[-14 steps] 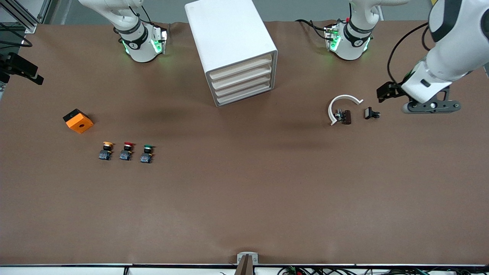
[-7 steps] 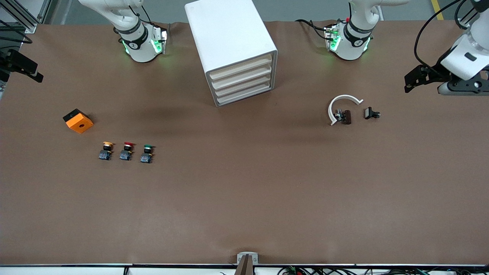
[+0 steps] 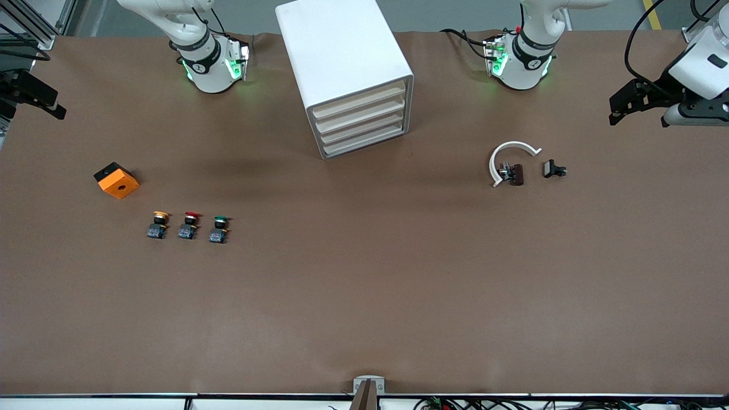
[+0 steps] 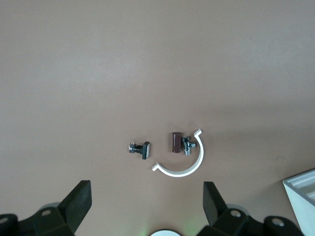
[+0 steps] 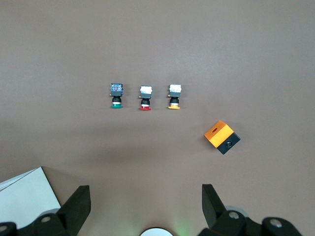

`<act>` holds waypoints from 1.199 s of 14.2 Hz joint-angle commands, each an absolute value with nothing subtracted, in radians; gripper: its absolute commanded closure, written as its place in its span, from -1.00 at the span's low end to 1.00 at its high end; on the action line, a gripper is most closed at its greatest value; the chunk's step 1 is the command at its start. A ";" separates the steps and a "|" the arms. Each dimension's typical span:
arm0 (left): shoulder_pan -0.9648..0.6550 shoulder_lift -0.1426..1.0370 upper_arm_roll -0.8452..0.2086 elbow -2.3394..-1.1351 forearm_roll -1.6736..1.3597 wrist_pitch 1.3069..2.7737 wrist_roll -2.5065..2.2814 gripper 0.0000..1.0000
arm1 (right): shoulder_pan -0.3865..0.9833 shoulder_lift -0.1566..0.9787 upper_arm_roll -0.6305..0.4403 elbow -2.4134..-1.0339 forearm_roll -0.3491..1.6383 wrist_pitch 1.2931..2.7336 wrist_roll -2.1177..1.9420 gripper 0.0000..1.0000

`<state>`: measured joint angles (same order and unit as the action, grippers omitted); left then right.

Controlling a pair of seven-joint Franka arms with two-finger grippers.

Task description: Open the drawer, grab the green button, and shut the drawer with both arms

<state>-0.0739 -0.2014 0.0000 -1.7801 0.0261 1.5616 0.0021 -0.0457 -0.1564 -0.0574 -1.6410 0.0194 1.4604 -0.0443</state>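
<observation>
The white cabinet (image 3: 344, 74) stands at the bench's (image 3: 364, 296) edge where the arms' bases are, midway between them. Its four cream-fronted drawers are all shut; the top drawer (image 3: 360, 102) sits flush like the three below it.

The green-capped button (image 3: 219, 229) lies toward the right arm's end of the bench, nearer the front camera than the cabinet. It has a round green cap on a dark blue-black block base. It ends a row of three, just beside the red-capped button (image 3: 188, 225), with the yellow-capped button (image 3: 158, 224) next along. An orange block (image 3: 116, 180) with a black side lies near them, closer to that end's edge.

Toward the left arm's end lie a white C-shaped clip (image 3: 508, 159), a small brown part (image 3: 515, 174) touching it, and a small black part (image 3: 552, 169) just beside.

The left hand (image 3: 641, 102) hangs over the bench edge at its own end, fingers wide apart, holding nothing. The right hand (image 3: 31, 97) hangs at the bench edge at its own end, fingers (image 5: 74, 209) likewise spread and empty.
</observation>
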 commanded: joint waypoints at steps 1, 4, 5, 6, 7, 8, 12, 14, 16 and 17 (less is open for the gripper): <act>-0.075 -0.177 -0.006 -1.720 0.029 1.522 0.002 -1.00 | -0.067 -0.179 -0.048 -1.663 0.026 1.474 -0.032 -1.00; -0.072 -0.167 -0.009 -1.713 0.031 1.517 0.011 -1.00 | -0.068 -0.176 -0.049 -1.658 0.028 1.476 -0.034 -1.00; -0.072 -0.167 -0.009 -1.713 0.031 1.517 0.012 -1.00 | -0.066 -0.175 -0.049 -1.658 0.028 1.474 -0.034 -1.00; -0.072 -0.166 -0.009 -1.710 0.031 1.517 0.005 -1.00 | -0.066 -0.175 -0.051 -1.658 0.028 1.474 -0.034 -1.00; -0.069 -0.166 -0.009 -1.709 0.031 1.517 0.014 -1.00 | -0.066 -0.175 -0.051 -1.655 0.028 1.473 -0.034 -1.00; -0.068 -0.164 -0.009 -1.707 0.029 1.517 0.015 -1.00 | -0.066 -0.175 -0.051 -1.655 0.028 1.471 -0.032 -1.00; -0.067 -0.155 -0.008 -1.707 0.028 1.517 0.002 -1.00 | -0.066 -0.176 -0.051 -1.655 0.028 1.470 -0.031 -1.00; -0.064 -0.155 -0.008 -1.707 0.017 1.517 -0.003 -1.00 | -0.067 -0.178 -0.051 -1.657 0.028 1.470 -0.031 -1.00; -0.057 -0.155 -0.002 -1.710 -0.024 1.517 -0.009 -1.00 | -0.067 -0.179 -0.052 -1.657 0.028 1.471 -0.029 -1.00; -0.039 -0.155 -0.002 -1.709 -0.032 1.517 -0.018 -1.00 | -0.067 -0.179 -0.052 -1.657 0.028 1.471 -0.015 -1.00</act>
